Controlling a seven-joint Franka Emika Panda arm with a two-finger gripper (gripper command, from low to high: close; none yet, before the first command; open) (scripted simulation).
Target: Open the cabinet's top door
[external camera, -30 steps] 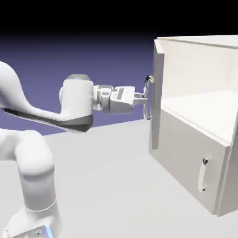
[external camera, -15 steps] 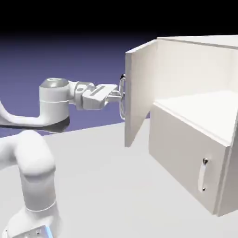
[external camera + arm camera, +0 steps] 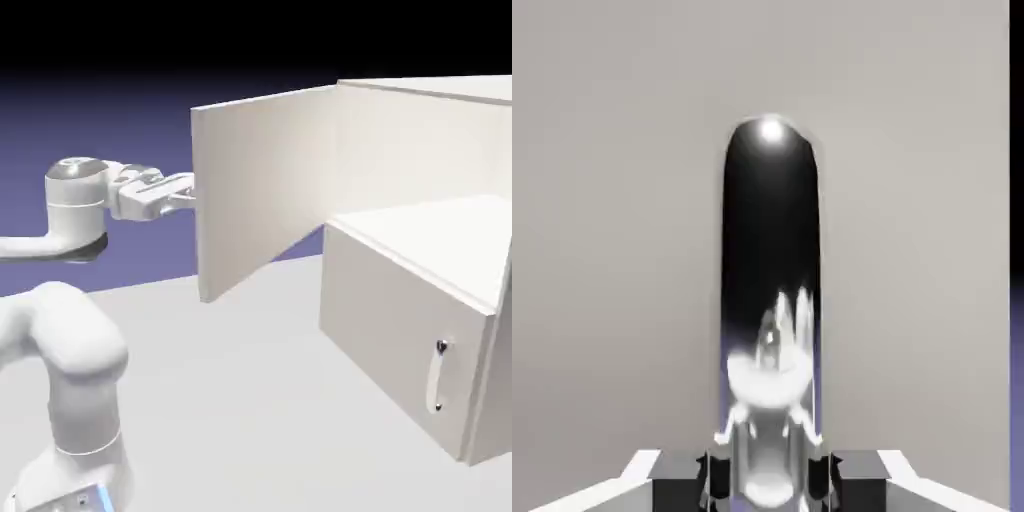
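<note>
The gripper (image 3: pixel 768 482) was closed on the long silver handle (image 3: pixel 770 260), one fingertip on either side of the bar. Ahead of the fingertips stood the top door (image 3: pixel 262 185), swung wide open, its flat face filling most of the hand view. Beyond the gripper, past the door's hinged edge, stood the cabinet (image 3: pixel 390 320), its upper compartment exposed. The shorter panel's small handle (image 3: pixel 436 377) lay lower than the gripper.
</note>
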